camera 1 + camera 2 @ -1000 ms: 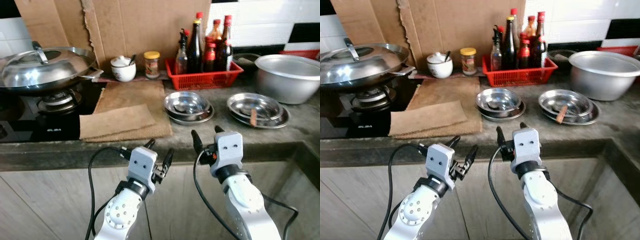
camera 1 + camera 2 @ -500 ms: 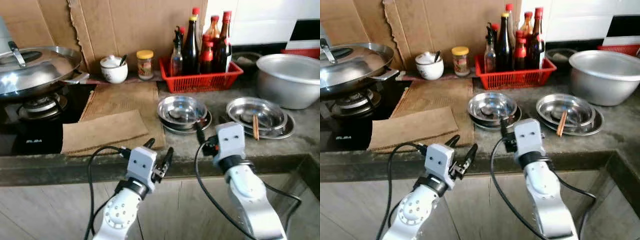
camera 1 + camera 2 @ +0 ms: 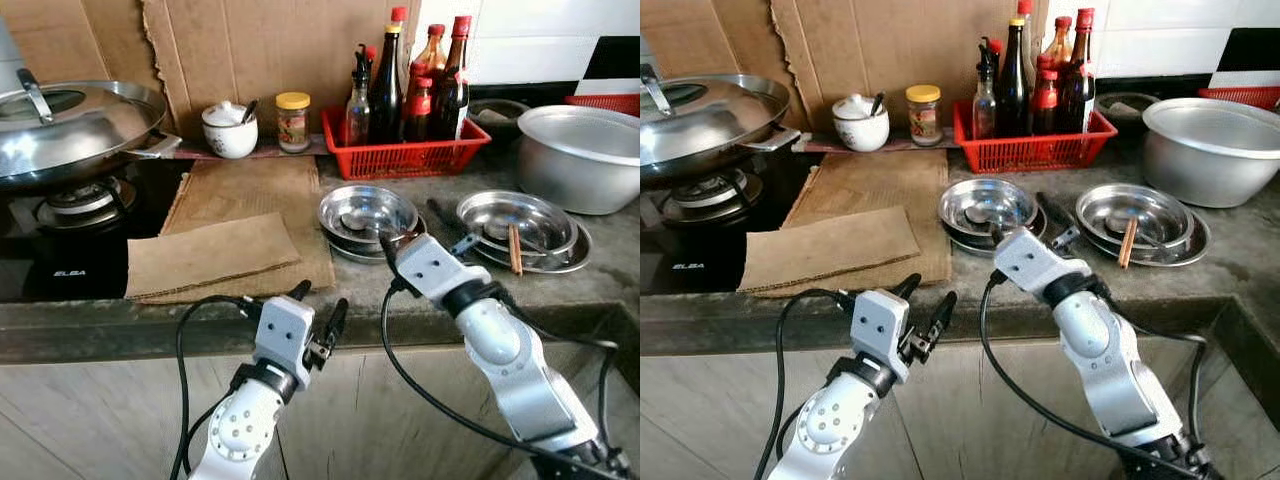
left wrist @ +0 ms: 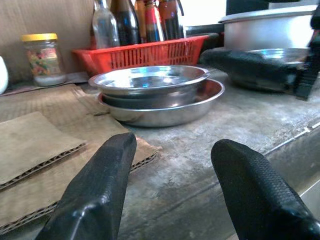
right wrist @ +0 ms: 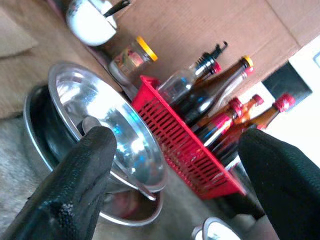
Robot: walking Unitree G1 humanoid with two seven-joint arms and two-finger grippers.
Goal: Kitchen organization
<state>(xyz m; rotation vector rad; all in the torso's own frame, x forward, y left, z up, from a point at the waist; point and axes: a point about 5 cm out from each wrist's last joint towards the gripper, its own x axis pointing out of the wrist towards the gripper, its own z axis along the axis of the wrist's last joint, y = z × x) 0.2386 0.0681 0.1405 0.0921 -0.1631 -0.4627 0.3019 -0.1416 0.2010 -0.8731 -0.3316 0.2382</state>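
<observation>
The bowls (image 3: 366,210) sit stacked mid-frame on the desk (image 3: 600,275). The right gripper (image 3: 420,225) has reached up over the edge toward them, fingers wide apart and empty. The left gripper (image 3: 318,305) waits above the near edge, open, holding nothing.

Bare counter (image 3: 440,205) between stacked bowls (image 3: 366,213), probably passable.

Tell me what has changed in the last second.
The right pincer has reached forward over the counter edge and rolled sideways, its open fingers now between the two stacks of steel dishes, holding nothing. The left pincer stays open above the counter's near edge. Dishes, chopsticks and bottle basket lie as before.
</observation>
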